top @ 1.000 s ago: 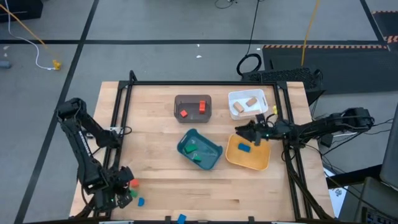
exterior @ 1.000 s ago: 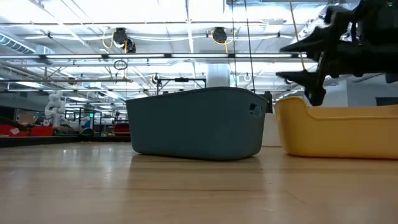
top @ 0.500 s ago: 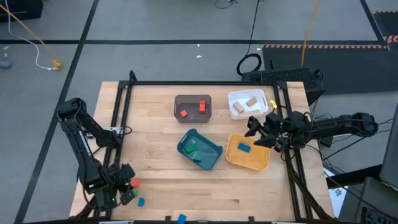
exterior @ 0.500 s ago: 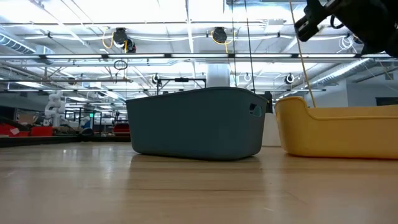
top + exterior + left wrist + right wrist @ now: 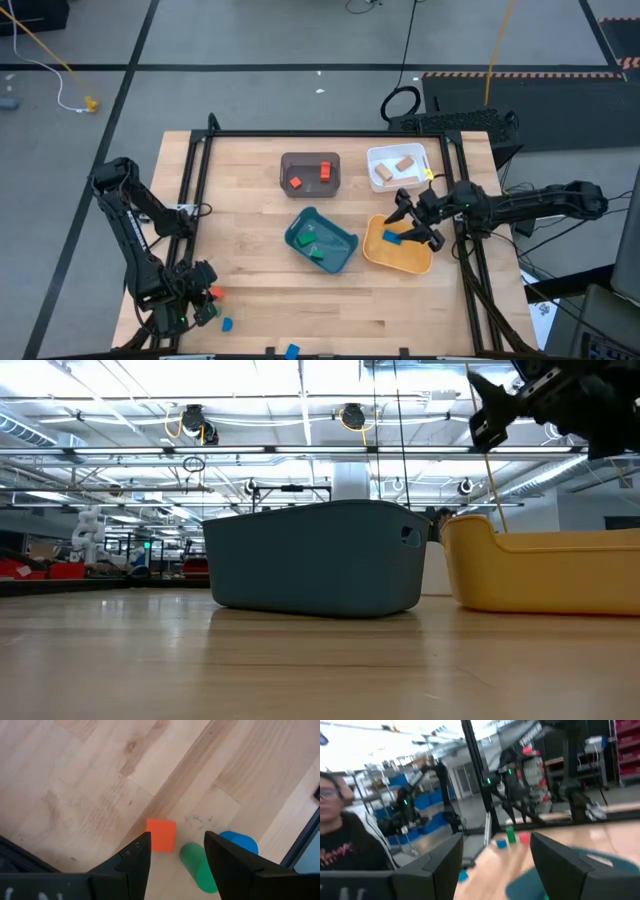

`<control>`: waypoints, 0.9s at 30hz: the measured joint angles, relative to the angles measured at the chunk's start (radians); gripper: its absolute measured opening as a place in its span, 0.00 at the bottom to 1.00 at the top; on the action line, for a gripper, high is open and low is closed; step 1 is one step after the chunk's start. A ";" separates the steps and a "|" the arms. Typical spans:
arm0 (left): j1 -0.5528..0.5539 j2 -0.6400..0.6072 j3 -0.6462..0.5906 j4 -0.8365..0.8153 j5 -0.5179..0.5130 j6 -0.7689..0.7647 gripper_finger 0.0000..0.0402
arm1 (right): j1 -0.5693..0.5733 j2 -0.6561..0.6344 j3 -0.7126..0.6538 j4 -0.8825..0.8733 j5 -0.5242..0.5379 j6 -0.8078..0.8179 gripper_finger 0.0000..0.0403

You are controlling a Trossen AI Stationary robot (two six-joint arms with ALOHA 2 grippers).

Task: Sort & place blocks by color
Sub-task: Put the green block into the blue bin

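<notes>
The right gripper hangs above the yellow tray near the table's right edge, its two dark fingers spread apart with nothing between them. Under it a small blue block lies flat on the tray's smooth floor. In the low view that tray is a glossy moulded tub with rounded corners, and the teal tray beside it has the same soft-cornered shape and a matte skin.

The left gripper is low over the table's near left corner, its fingers parted and empty. Just ahead of them on the pale grained wooden table sit an orange cube, a green cylinder standing on its end, and a rounded blue piece just beside the cylinder.

Toward the table's far edge, a dark grey tray holds two red blocks, and the white tray at the far right corner holds plain wood blocks. The teal tray in the middle holds green blocks. Another blue block lies at the table's near edge
</notes>
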 joint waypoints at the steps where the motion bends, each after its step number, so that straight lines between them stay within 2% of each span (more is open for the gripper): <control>1: 0.000 0.000 0.000 0.000 0.000 0.000 0.46 | 0.000 0.000 0.000 -0.024 0.000 -0.012 0.56; 5: 0.000 0.000 0.000 0.000 -0.001 0.000 0.46 | 0.000 0.000 0.000 -0.083 0.001 -0.048 0.56; 18: 0.000 0.000 0.000 0.002 -0.001 -0.012 0.46 | 0.000 0.006 0.000 -0.095 -0.005 -0.047 0.56; 22: 0.000 0.000 0.000 0.008 0.005 -0.090 0.46 | 0.000 0.006 0.000 -0.095 -0.005 -0.046 0.56; 27: 0.000 0.000 0.000 0.076 0.029 -0.272 0.46 | 0.000 0.006 0.000 -0.096 -0.005 -0.046 0.56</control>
